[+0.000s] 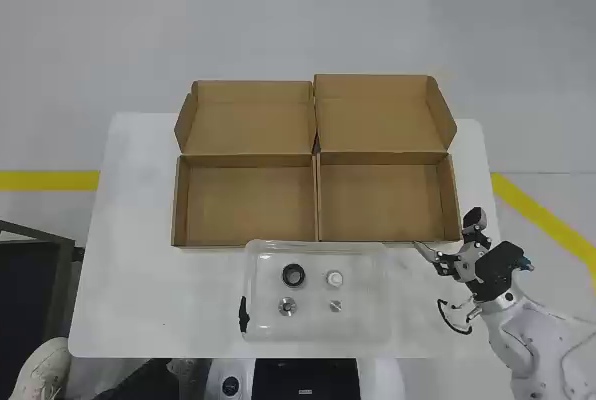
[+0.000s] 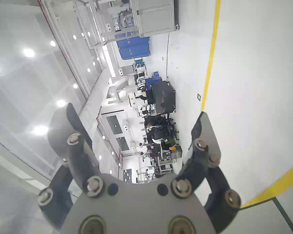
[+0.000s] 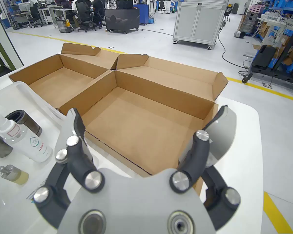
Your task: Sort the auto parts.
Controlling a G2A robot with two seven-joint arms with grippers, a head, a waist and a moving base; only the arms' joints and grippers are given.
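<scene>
The auto parts, a black ring [image 1: 295, 274], a small spray bottle [image 1: 333, 279], a grey metal cylinder [image 1: 289, 305] and a short pin [image 1: 336, 307], stand in a clear tray [image 1: 363, 318] on the white surface [image 1: 128, 250]. Just behind the tray, one cardboard box [image 1: 243, 205] and a second box [image 1: 378, 200] lie open side by side, floors bare. Right of the tray, the right arm's fingers [image 3: 74, 125] are spread wide and grip nothing; the left arm's fingers [image 2: 207, 132] are equally wide and grip nothing.

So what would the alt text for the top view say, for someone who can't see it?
Two empty, open cardboard boxes sit side by side on a white table, with a clear tray in front of them holding four small parts. The right gripper is beside the tray's right end, jaws open.
</scene>
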